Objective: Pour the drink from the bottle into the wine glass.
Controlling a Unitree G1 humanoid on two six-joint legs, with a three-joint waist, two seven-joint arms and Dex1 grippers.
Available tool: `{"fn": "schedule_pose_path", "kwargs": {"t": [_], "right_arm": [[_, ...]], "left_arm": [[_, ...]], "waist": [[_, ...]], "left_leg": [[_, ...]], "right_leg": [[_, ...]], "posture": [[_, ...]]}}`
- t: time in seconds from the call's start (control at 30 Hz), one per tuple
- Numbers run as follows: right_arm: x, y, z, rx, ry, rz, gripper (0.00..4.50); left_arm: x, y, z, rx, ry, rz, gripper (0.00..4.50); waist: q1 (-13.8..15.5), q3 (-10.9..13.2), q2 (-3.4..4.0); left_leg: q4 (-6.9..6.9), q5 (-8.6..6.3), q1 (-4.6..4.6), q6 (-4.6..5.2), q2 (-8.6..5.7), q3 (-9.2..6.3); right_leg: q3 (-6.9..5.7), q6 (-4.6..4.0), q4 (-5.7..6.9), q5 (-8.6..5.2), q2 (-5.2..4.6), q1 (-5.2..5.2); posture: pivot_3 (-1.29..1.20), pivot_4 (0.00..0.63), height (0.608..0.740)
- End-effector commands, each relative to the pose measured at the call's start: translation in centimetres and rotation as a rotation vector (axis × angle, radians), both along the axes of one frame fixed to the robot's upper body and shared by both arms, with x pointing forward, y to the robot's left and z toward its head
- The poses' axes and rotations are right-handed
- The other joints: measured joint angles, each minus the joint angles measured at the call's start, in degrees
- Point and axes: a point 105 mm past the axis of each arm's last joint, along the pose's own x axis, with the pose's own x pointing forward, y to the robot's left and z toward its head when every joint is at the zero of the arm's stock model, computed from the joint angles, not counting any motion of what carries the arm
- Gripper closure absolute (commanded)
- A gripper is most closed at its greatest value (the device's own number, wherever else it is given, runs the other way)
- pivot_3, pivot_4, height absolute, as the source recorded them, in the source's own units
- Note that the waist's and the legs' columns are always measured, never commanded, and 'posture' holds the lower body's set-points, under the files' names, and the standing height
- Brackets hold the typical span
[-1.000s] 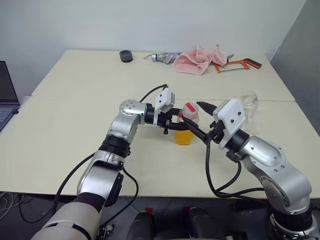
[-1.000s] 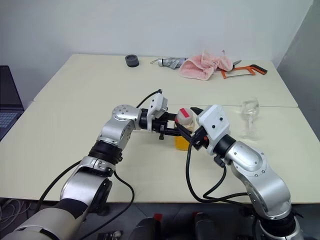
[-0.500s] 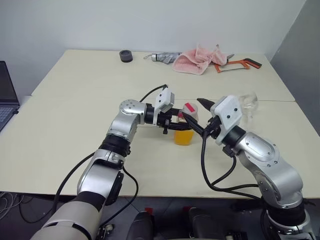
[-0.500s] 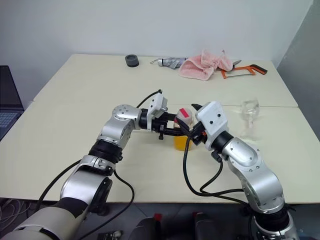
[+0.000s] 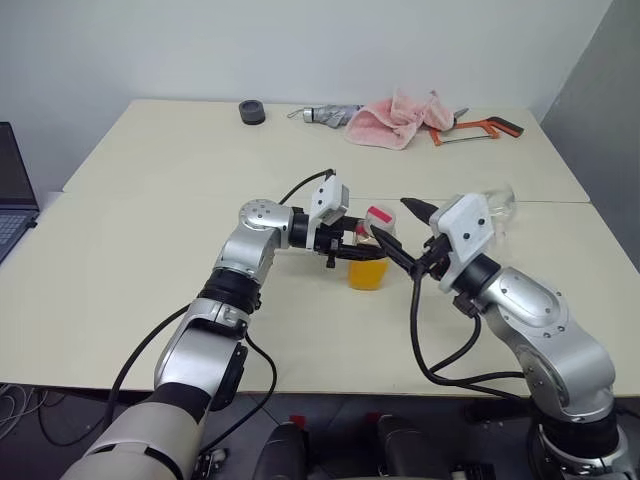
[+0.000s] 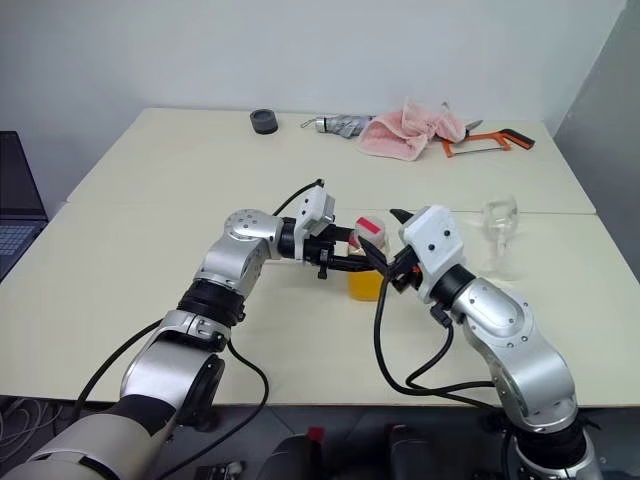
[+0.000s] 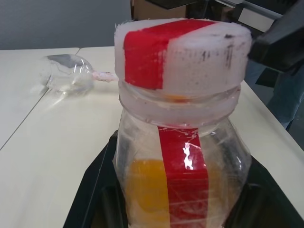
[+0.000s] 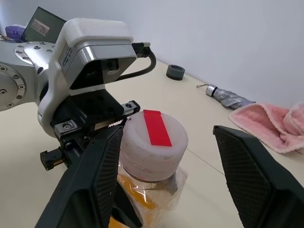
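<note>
I see the table (image 5: 150,200), bottle (image 5: 368,262) standing mid-table w/ cap (image 8: 152,140) on, orange drink (image 7: 142,190) low inside. L gripper (image 5: 352,243) clamped on bottle. R gripper (image 8: 166,156) fingers spread wide either side of cap. Wine glass (image 6: 498,235) on its side, near R side.

Two cream tables (image 5: 150,290) pushed tog., plain white wall (image 5: 300,45) behind, grey wall (image 5: 600,110) on rt

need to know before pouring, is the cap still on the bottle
On. The cap sits on the neck of the upright bottle, red stripe across its top; the right gripper has its fingers open around it.
</note>
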Motion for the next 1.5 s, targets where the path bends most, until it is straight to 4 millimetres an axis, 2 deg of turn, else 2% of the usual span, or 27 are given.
{"fn": "schedule_pose_path", "kwargs": {"t": [0.03,1.5], "right_arm": [[0.01,-1.14,0.87,0.006,-0.039,-0.047,1.28],[-0.39,-1.14,0.95,0.017,-0.033,-0.022,1.28]], "left_arm": [[-0.06,-0.12,2.2,-0.038,-0.079,-0.022,2.65],[0.12,0.09,2.22,-0.028,-0.089,-0.013,2.65]], "waist": [[0.0,0.0,0.0],[0.0,0.0,0.0]], "left_leg": [[0.0,0.0,0.0,0.0,0.0,0.0],[0.0,0.0,0.0,0.0,0.0,0.0]], "right_leg": [[0.0,0.0,0.0,0.0,0.0,0.0],[0.0,0.0,0.0,0.0,0.0,0.0]], "posture": [[0.0,0.15,0.74],[0.0,0.15,0.74]]}}
